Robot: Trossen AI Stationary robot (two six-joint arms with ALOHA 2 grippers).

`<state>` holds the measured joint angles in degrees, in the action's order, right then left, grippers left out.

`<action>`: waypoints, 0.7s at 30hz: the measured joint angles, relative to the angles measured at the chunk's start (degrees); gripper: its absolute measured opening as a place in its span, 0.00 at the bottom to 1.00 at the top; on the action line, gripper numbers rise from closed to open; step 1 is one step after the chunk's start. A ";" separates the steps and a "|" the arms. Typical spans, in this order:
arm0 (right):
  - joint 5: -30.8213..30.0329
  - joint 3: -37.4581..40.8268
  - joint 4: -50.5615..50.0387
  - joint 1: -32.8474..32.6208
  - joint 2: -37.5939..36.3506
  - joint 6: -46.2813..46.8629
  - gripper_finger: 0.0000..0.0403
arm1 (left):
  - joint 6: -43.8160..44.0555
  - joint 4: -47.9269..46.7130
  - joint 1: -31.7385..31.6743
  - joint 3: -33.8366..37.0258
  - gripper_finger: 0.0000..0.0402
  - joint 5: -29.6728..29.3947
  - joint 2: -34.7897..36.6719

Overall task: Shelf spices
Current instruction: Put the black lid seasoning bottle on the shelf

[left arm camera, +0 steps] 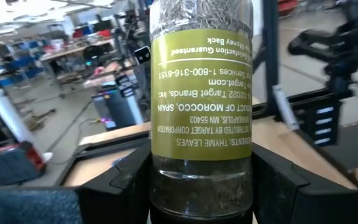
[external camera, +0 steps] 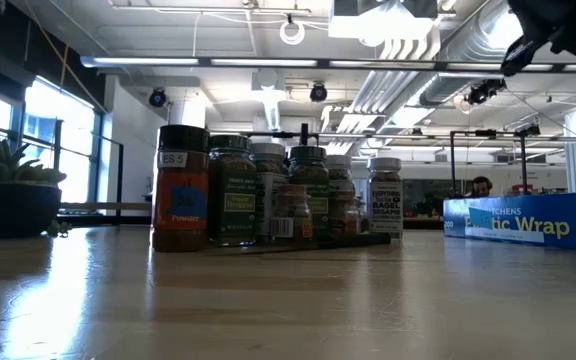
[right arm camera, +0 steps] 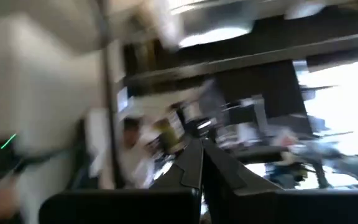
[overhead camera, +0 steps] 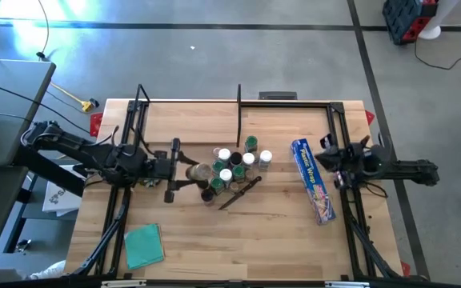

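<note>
Filling the left wrist view, a clear jar of thyme [left arm camera: 201,124] with an olive-green label sits clamped between the left gripper's [left arm camera: 201,186] 2 dark fingers [left arm camera: 120,183], its print reading upside down; from above, the same gripper [overhead camera: 184,170] holds that jar on its side, just left of the main cluster and well above the tabletop [overhead camera: 238,240]; a teal cloth [overhead camera: 143,245] lies on the near left of the table, well apart from everything else. Nearer the middle, the remaining spices [overhead camera: 234,164] stand upright in a tight bunch, white and green caps showing; the low view puts a black-capped jar [external camera: 180,188] with red-brown contents at the left end of the row. A dark-handled knife [overhead camera: 242,190] lies slanted against the near edge of the cluster. To the right, a long blue plastic-wrap box [overhead camera: 313,179] lies between the jars and the right gripper [overhead camera: 326,160], whose fingers [right arm camera: 191,168] are pressed together on nothing, hanging above the table's right side. Farthest back, the shelf [overhead camera: 190,122] runs along the rear edge with black rods at its ends; no jar stands on it.
</note>
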<state>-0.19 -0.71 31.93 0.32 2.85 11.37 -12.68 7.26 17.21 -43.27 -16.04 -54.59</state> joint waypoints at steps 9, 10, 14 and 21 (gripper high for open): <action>-27.24 0.07 5.29 0.04 13.75 25.92 0.00 | -18.21 -0.45 -1.55 0.00 0.49 -3.58 -0.49; -26.41 0.07 7.77 0.04 16.23 26.74 0.00 | -23.20 -0.38 -1.55 0.00 0.49 -4.85 -0.72; -21.73 -0.76 19.91 -0.64 27.51 27.93 0.00 | -44.86 -0.56 -1.57 0.00 0.49 -9.89 -2.27; -15.74 -13.48 14.21 -3.38 47.36 29.17 0.00 | -72.50 -0.07 -1.69 0.00 0.49 -22.44 -8.74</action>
<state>-15.93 -14.19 46.14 -3.06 50.21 40.53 -85.17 7.19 15.52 -43.27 -38.49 -63.33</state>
